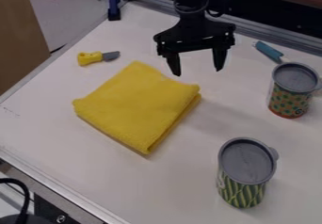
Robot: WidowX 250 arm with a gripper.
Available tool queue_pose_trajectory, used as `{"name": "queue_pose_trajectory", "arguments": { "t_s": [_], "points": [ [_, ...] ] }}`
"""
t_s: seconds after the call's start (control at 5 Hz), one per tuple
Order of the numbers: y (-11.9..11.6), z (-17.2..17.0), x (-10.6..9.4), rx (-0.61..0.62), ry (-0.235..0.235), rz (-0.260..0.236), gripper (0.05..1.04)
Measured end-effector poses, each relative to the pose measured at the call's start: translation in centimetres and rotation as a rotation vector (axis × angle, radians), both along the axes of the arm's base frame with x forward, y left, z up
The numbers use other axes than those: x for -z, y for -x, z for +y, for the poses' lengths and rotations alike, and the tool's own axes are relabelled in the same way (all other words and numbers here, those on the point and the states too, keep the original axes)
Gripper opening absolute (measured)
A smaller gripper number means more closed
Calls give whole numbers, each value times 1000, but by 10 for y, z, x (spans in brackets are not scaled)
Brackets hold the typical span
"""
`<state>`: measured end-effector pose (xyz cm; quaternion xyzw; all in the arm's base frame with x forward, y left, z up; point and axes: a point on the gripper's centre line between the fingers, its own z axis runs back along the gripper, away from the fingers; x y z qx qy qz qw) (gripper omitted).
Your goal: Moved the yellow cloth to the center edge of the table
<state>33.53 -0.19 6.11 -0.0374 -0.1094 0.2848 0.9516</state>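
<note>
1. At the upper middle of the view, the black two-finger gripper (197,71) points down with its fingers spread wide and nothing between them. Clock directions run from it, twelve at the top of the view.
2. Toward eight, near its left-side fingertip in the view, the folded yellow cloth (135,108) lies flat on the white tabletop (179,180), well in from the rim.
3. Toward three to four, a dotted orange-and-green canister (289,100) stands upright; its gray lid (295,77) is on, hiding the contents.
4. At two, just beside that canister, lies a teal-handled utensil (269,51).
5. At five, a green-striped canister (241,190) stands upright, also under a gray lid, contents hidden. Bare white surface runs between it and the cloth.
6. At nine, a yellow-handled toy knife (91,58) lies between the cloth and the table's left edge.
7. Toward ten to eleven, a blue-and-black clamp-like object (114,4) sits by the corner.
</note>
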Motion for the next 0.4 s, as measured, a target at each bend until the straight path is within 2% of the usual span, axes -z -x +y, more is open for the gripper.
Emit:
{"name": "queue_pose_trajectory", "arguments": {
  "t_s": [0.2, 0.4],
  "points": [
    [5, 0, 10, 0, 0, 37, 997],
    [11, 8, 12, 38, -32, 83, 997]
  ]
}}
